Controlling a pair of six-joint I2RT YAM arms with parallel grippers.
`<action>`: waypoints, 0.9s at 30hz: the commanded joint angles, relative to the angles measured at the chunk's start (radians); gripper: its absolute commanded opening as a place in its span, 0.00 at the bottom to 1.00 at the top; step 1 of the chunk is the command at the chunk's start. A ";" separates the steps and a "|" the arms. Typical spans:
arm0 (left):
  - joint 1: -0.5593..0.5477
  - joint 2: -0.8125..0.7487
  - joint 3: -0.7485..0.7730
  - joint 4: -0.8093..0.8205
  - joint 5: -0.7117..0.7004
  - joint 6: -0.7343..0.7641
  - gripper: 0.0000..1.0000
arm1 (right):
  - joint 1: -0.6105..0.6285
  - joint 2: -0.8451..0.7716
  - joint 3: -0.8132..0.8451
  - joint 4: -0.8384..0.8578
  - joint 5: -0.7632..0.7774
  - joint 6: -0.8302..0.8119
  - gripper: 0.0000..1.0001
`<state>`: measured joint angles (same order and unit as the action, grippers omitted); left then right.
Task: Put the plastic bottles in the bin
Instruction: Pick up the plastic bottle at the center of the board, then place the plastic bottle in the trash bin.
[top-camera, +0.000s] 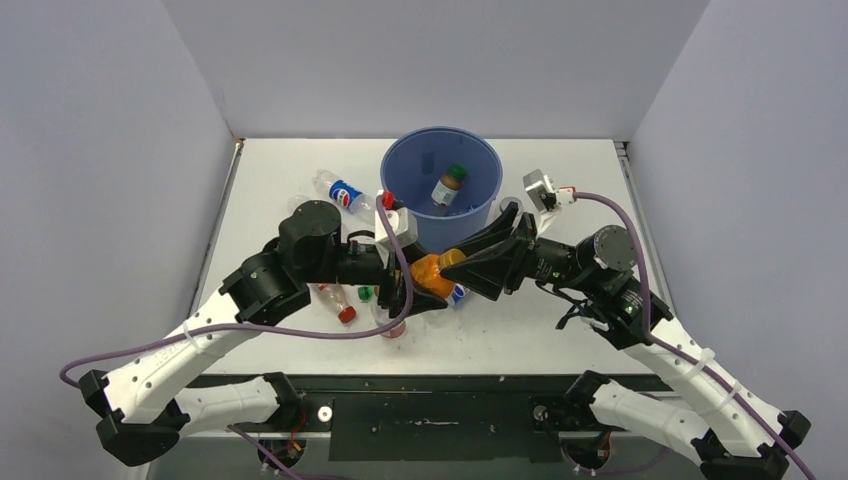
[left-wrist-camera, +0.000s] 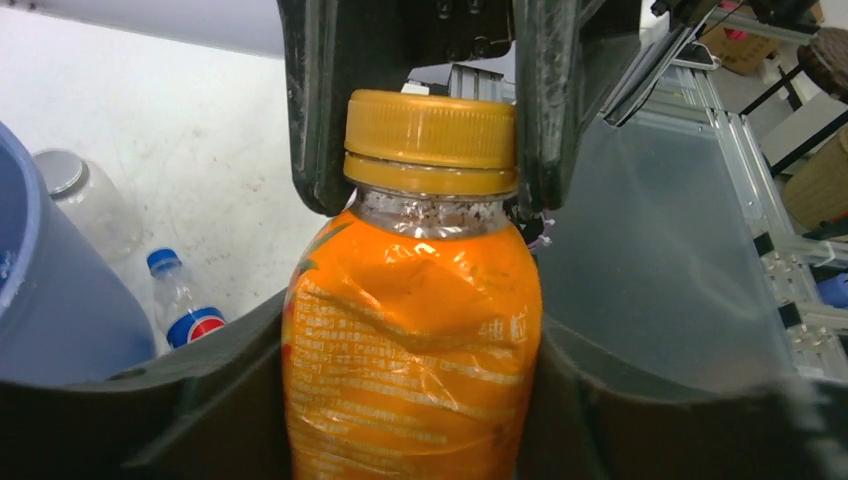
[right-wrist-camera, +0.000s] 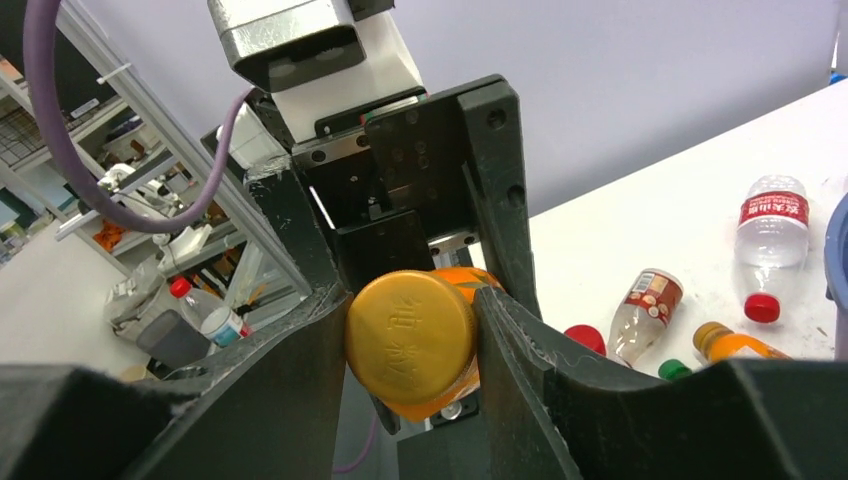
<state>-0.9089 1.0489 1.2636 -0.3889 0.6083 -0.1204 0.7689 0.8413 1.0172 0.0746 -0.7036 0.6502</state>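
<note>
An orange juice bottle (top-camera: 430, 272) hangs in the air just in front of the blue bin (top-camera: 400, 190), held from both sides. My left gripper (left-wrist-camera: 415, 385) is shut on its crumpled orange body (left-wrist-camera: 410, 330). My right gripper (right-wrist-camera: 410, 340) is shut on its yellow cap (right-wrist-camera: 408, 328), and its fingers (left-wrist-camera: 315, 110) flank the cap in the left wrist view. One brown bottle (top-camera: 448, 187) lies inside the bin. More plastic bottles lie on the table: a blue-labelled one (top-camera: 340, 192) left of the bin and a red-capped one (top-camera: 335, 300) under my left arm.
Near the left arm lie a green cap (top-camera: 365, 293) and a clear bottle (top-camera: 392, 325). The right wrist view shows a red-labelled clear bottle (right-wrist-camera: 770, 235), a brown-labelled one (right-wrist-camera: 645, 305) and an orange one (right-wrist-camera: 735, 343). White walls enclose the table (top-camera: 560, 330).
</note>
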 joint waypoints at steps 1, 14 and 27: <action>-0.019 -0.001 0.049 -0.038 -0.036 0.073 0.41 | 0.016 0.012 0.066 -0.011 0.018 -0.041 0.05; -0.016 -0.186 -0.156 0.485 -0.377 -0.003 0.00 | 0.017 -0.192 0.021 -0.160 0.402 -0.171 0.90; 0.238 0.292 0.258 0.374 -0.558 -0.019 0.00 | 0.017 -0.354 -0.259 -0.276 0.926 -0.141 0.90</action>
<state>-0.7097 1.2171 1.4406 0.0483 0.0589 -0.1501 0.7864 0.5007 0.8246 -0.1463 0.0719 0.4831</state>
